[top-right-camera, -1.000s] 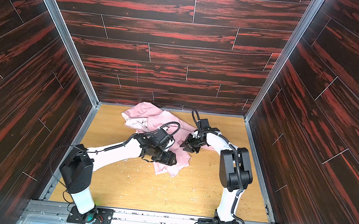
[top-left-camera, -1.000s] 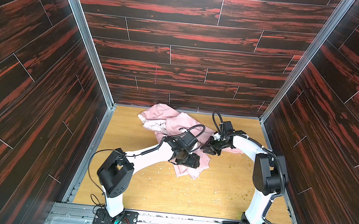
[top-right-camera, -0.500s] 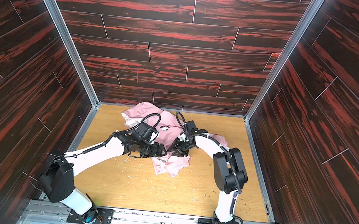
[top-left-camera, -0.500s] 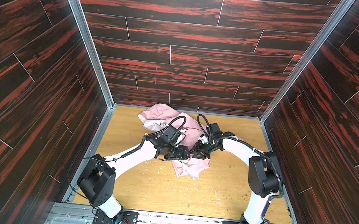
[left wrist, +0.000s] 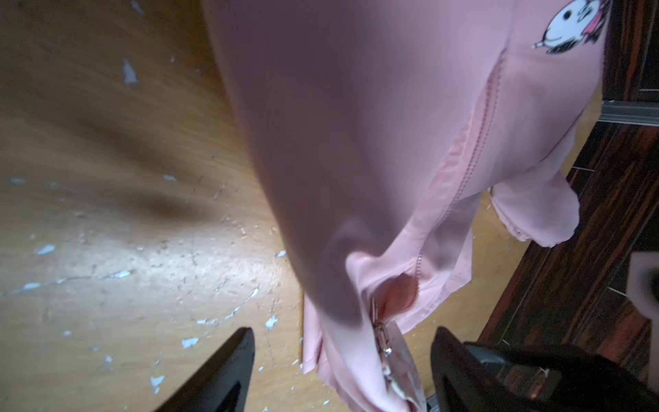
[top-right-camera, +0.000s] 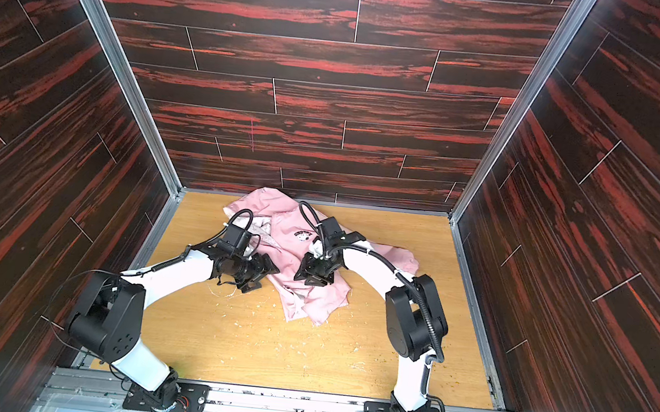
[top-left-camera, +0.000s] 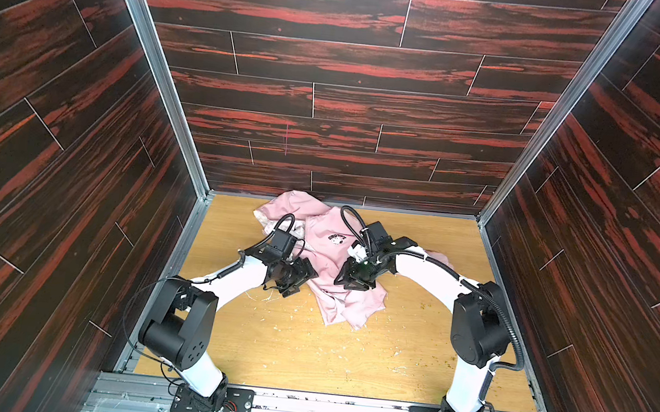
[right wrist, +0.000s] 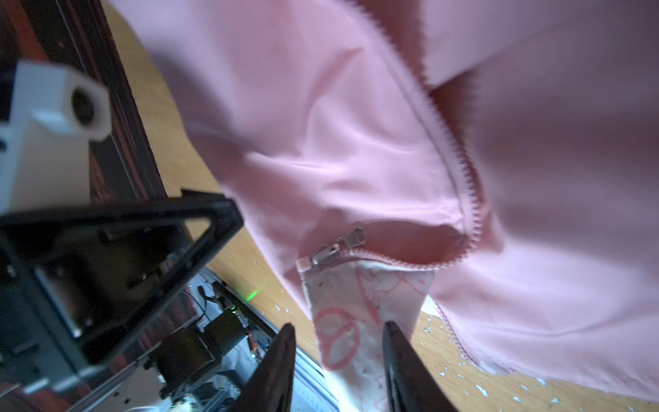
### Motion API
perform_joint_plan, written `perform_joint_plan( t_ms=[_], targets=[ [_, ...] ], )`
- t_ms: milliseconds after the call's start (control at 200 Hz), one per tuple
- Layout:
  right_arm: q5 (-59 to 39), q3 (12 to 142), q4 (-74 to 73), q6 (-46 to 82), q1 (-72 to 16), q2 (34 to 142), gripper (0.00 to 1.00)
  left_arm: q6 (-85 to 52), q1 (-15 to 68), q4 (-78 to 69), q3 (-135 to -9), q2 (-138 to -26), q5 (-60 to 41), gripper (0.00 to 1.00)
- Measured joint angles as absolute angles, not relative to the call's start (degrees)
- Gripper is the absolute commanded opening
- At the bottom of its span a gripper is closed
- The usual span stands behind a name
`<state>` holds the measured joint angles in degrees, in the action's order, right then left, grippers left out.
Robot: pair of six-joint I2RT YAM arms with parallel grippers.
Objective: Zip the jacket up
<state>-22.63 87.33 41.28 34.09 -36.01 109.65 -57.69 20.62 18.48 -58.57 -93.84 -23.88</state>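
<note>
Jacket: the light pink jacket (top-left-camera: 328,265) (top-right-camera: 293,259) lies crumpled on the table (top-left-camera: 304,359) (top-right-camera: 263,346), toward the back wall (top-left-camera: 334,69) and a little left of the middle; its lower part reaches forward between the two arms.
Chest logo: a small dark logo (top-left-camera: 336,239) (top-right-camera: 302,234) faces up, between the two wrists.
Cartoon print: a black-and-white figure (left wrist: 567,25) shows on the pink cloth in the left wrist view.
Left hand: the left hand (top-left-camera: 301,281) (top-right-camera: 264,275) (left wrist: 342,331) sits low at the jacket's left edge; its fingers (left wrist: 228,371) stand wide apart, with the hem lying loose between them and gripped by neither.
Right hand: the right hand (top-left-camera: 353,284) (top-right-camera: 312,276) (right wrist: 338,325) hangs over the jacket's front; its fingers (right wrist: 278,364) are apart. A white printed tag (right wrist: 356,303) lies between them, and bare table shows between the tag and one finger.
Zipper: the metal slider (right wrist: 335,249) sits at the low end just above the tag; a row of pink teeth (right wrist: 467,178) curves away from it unjoined, so the front is not zipped.
Table surface: pale wood, strewn with small white flecks (top-left-camera: 278,327).
</note>
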Motion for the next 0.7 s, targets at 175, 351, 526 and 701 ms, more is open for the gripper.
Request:
perform_joint_plan(
  t_ms=[175,351,526,701],
  targets=[
    [-17.8,90.8,44.2,30.3,-39.2,110.3,0.43,-59.8,19.6,14.9,-58.9,-98.7,-25.9,0.66],
    [-11.8,96.4,48.0,26.5,-41.9,113.6,0.43,-61.5,18.9,12.4,-58.9,-102.4,-27.3,0.55],
    [-8.3,98.7,50.7,24.0,-44.0,116.2,0.44,-62.0,18.6,11.0,-58.9,-102.4,-27.9,0.52],
    [-6.4,100.6,52.4,22.2,-45.4,117.9,0.39,-62.0,18.5,10.6,-58.9,-102.4,-28.1,0.49]
  ],
)
